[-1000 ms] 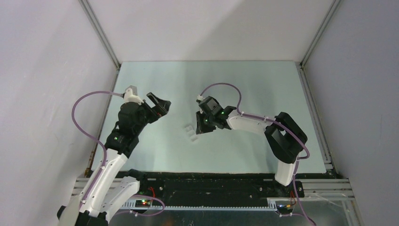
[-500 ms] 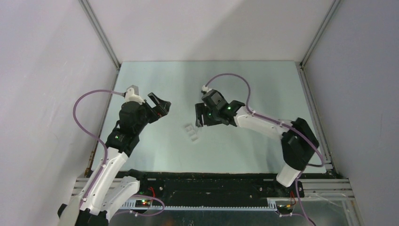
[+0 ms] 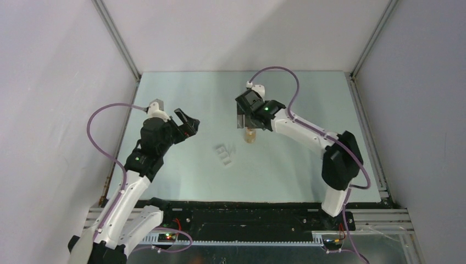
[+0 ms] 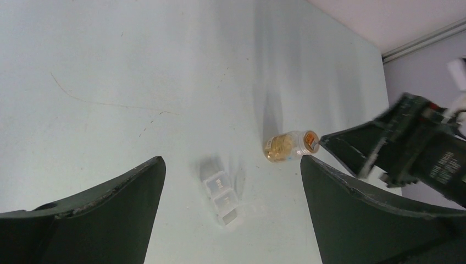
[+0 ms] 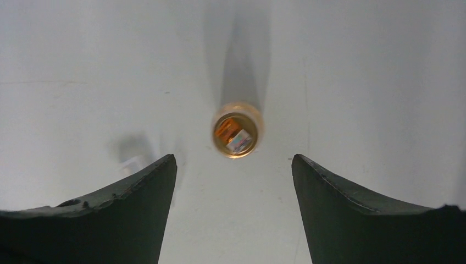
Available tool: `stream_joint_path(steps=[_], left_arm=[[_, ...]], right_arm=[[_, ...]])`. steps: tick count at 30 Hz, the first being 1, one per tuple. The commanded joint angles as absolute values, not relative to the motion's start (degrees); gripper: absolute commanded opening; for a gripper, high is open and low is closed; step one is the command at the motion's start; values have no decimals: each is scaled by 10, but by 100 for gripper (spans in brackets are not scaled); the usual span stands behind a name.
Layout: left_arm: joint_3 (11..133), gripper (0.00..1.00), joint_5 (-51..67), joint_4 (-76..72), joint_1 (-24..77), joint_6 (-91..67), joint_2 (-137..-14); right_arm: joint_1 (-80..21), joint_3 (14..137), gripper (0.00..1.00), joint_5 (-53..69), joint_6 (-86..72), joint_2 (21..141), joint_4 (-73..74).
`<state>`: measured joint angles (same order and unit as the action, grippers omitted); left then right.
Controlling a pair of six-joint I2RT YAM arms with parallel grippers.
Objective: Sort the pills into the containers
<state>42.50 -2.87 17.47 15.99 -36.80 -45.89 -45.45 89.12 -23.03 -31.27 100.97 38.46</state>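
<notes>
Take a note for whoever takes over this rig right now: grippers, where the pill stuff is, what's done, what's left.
Left gripper: open, empty, raised left of the pill box.
Right gripper: open, over the upright bottle, not gripping it.
The box sits on the table beside the bottle, apart from it; its contents can't be made out.
Done: no sorted pills visible.
Left: get pills, seemingly in the bottle, into the compartments.

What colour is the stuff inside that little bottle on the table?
Orange-tan, seen through the clear bottle; the left wrist view shows it best.
</notes>
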Motion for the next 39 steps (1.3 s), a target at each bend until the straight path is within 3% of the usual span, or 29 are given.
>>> stream_joint_path(steps=[1,13,20,30,39], left_arm=[[446,99,-35,167,156,-351,-463],[448,99,-28,164,157,-354,-486],[447,99,-27,161,157,-354,-490],[449,96,-23,173,157,-343,-498],[422,93,101,83,162,-267,-512]], right_arm=[[-437,944,80,-246,-305,1058,439],[-420,938,64,-176,-255,1104,385],[-411,943,65,-176,-272,1117,393],[-396,941,38,-151,-271,1113,377],[-368,925,32,-66,-256,1049,373]])
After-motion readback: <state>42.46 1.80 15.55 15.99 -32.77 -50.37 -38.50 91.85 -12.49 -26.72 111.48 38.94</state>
